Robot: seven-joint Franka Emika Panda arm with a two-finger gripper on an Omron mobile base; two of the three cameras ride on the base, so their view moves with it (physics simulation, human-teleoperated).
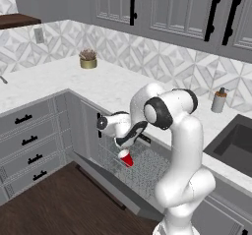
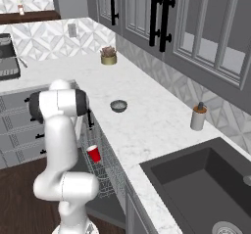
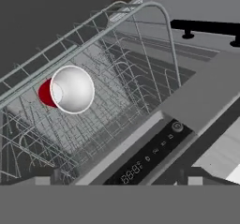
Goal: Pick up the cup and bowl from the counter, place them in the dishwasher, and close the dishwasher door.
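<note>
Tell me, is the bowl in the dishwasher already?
No, the bowl sits on the counter, while the cup is down at the dishwasher rack.

Rendered frames, even flat light, no clear source. Counter (image 2: pixel 147 115) bright white, no glare. Soft faint shadow under the bowl (image 2: pixel 118 105). Sink (image 2: pixel 206 189) and dishwasher (image 3: pixel 154 157) interior darker. Both base views low-res, slightly soft, jagged edges on the cabinet handles (image 2: pixel 158 17). Hand view sharper; rack wires (image 3: pixel 117 101) crisp, cup (image 3: pixel 70 90) interior evenly lit. No edge distortion.
</note>
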